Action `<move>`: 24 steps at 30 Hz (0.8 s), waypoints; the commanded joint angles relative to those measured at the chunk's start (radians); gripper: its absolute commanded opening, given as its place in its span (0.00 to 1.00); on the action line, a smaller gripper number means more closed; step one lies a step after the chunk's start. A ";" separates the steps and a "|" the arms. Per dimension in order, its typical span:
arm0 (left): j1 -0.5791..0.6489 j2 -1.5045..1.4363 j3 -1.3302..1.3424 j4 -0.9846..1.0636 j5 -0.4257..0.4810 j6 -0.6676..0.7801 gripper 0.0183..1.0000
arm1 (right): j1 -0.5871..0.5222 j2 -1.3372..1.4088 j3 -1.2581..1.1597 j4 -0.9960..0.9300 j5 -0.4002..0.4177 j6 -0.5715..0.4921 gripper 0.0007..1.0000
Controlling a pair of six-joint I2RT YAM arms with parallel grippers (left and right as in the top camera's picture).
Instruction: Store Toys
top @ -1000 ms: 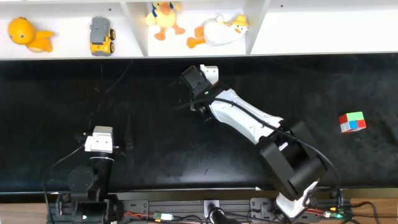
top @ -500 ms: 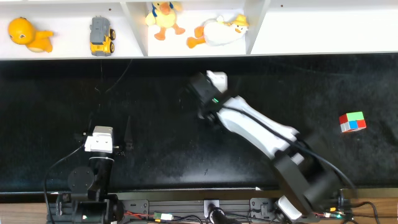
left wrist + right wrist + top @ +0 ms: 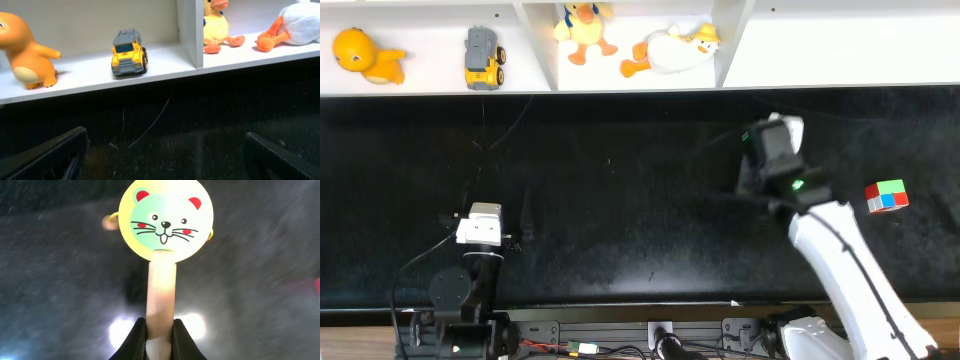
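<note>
Right gripper (image 3: 160, 332): jaws nearly closed, pinching the very foot of a pale wooden stick (image 3: 161, 287). The stick carries a round cat-face rattle (image 3: 166, 220), with one bead (image 3: 106, 222) hanging out at its side. The toy hangs over the black table (image 3: 620, 230), right of middle, short of the shelf (image 3: 640, 90). The colour cube (image 3: 887, 196) lies near it on the table.

Risks, as I judge them: the grip sits at the stick's end, far from the head, so the rattle may swing or slide out on a quick move. The bead may snag a divider. A low approach would knock the head on the shelf lip.

Count: one rattle, one cube. Shelved: one orange figure (image 3: 365, 55), one yellow truck (image 3: 483, 57), one yellow plush duck (image 3: 585, 28), one white plush bird (image 3: 672, 50).

Left gripper (image 3: 165, 165): spread wide, nothing in it, well above the table and facing the shelf.
</note>
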 commanded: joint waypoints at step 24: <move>-0.006 -0.012 -0.001 -0.006 -0.009 -0.011 1.00 | -0.162 0.631 0.639 0.145 -0.227 -0.476 0.04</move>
